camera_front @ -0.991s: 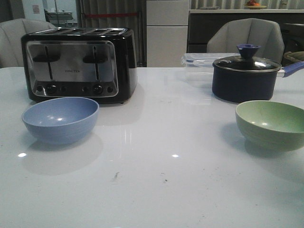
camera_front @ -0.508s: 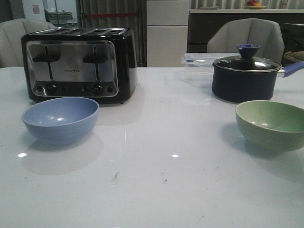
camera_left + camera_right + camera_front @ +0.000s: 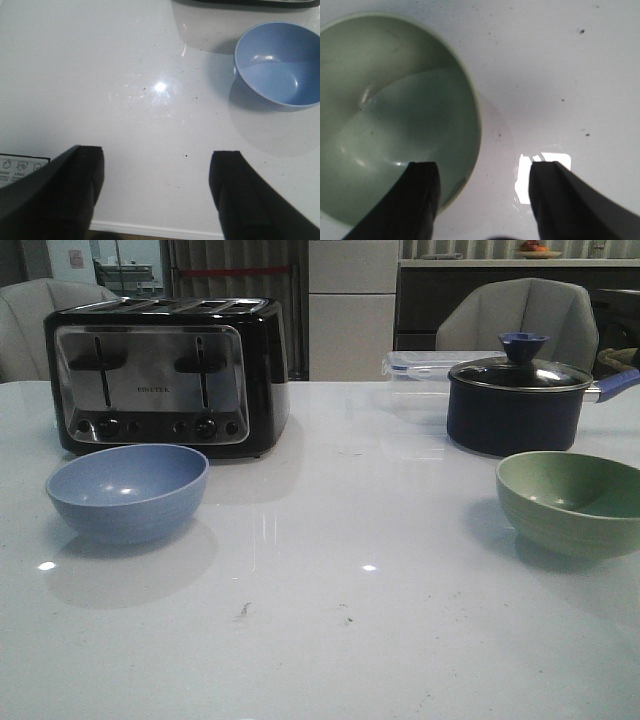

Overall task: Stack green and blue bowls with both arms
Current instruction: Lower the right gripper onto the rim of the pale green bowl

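The periwinkle blue bowl sits upright on the white table at the left, in front of the toaster; it also shows in the left wrist view. The pale green bowl sits upright at the right; it fills much of the right wrist view. My left gripper is open and empty over bare table near the front edge, apart from the blue bowl. My right gripper is open above the green bowl's rim, one finger over the inside, the other over the table. Neither arm shows in the front view.
A black and steel toaster stands behind the blue bowl. A dark navy pot with a glass lid stands behind the green bowl, with a clear plastic box beside it. Chairs stand beyond the table.
The inside of the green bowl has darkened, as if shaded from above. Both bowls stay in place.
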Available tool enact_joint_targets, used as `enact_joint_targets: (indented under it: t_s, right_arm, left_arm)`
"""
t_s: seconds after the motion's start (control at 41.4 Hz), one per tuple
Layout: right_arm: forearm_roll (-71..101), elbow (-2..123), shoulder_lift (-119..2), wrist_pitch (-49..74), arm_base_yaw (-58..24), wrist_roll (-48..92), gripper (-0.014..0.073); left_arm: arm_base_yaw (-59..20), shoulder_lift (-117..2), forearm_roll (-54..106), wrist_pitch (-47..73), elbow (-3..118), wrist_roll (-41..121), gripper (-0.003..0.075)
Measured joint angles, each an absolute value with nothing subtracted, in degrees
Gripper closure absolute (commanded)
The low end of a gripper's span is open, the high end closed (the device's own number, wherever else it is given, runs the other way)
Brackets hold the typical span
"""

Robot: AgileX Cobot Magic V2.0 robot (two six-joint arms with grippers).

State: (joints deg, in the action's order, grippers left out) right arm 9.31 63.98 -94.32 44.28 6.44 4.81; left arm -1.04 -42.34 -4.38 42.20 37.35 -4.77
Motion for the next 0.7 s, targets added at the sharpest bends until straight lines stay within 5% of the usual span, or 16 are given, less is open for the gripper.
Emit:
enact_joint_targets:
  t_s: [0.193, 0.484, 0.701]
  right_arm:
    - [9.8, 67.1, -101.6, 44.0, 6.4, 4.9, 0.0120]
    - [10.3, 69.7, -105.8, 44.0, 6.4, 4.9, 0.0432]
    - [10.8, 69.9, -105.4, 44.5, 6.2, 5.0, 0.0542]
  left_arm:
    - [-1.0, -42.3, -4.4, 42.2, 37.4, -4.8, 0.0213]
    - [-1.0, -42.3, -4.4, 42.2, 37.4, -4.8, 0.0213]
    - [-1.0, -42.3, -4.8, 42.2, 37.4, -4.8, 0.0213]
